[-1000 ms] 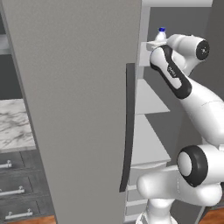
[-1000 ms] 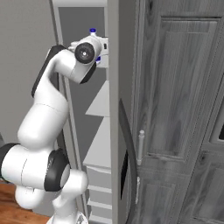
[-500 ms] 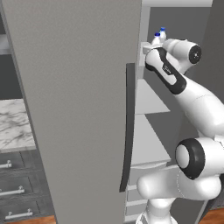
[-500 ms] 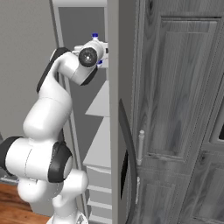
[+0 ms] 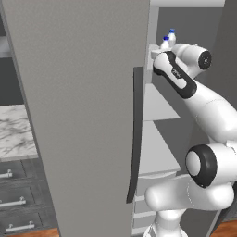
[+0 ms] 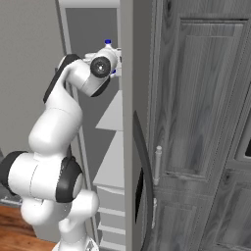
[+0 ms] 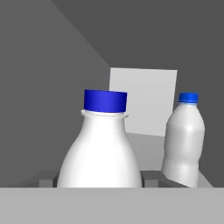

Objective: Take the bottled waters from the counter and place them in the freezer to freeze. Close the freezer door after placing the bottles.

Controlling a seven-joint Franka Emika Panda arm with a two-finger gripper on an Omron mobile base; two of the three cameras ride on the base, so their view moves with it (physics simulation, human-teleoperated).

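The freezer door (image 5: 78, 115) stands wide open, its dark bar handle (image 5: 135, 134) facing me. My arm reaches into the top of the freezer (image 5: 162, 106). My gripper (image 7: 99, 179) is shut on a bottled water (image 7: 103, 148), a whitish bottle with a blue cap that sits close in the hand view. The other bottled water (image 7: 183, 140), slimmer and also blue-capped, stands just to its right on the white shelf, leaning a little. In the left base view both blue caps (image 5: 168, 39) peek above the hand (image 5: 157, 53). One cap (image 6: 108, 43) shows above the wrist in the right base view.
White shelves (image 5: 159, 148) and drawers fill the freezer below my arm. The marble counter (image 5: 16, 134) over dark drawers lies left of the open door. Dark grey panelled cabinets (image 6: 201, 122) stand to the right of the refrigerator.
The arm has moved only a little with the bottle still in the jaws. The door has not moved.
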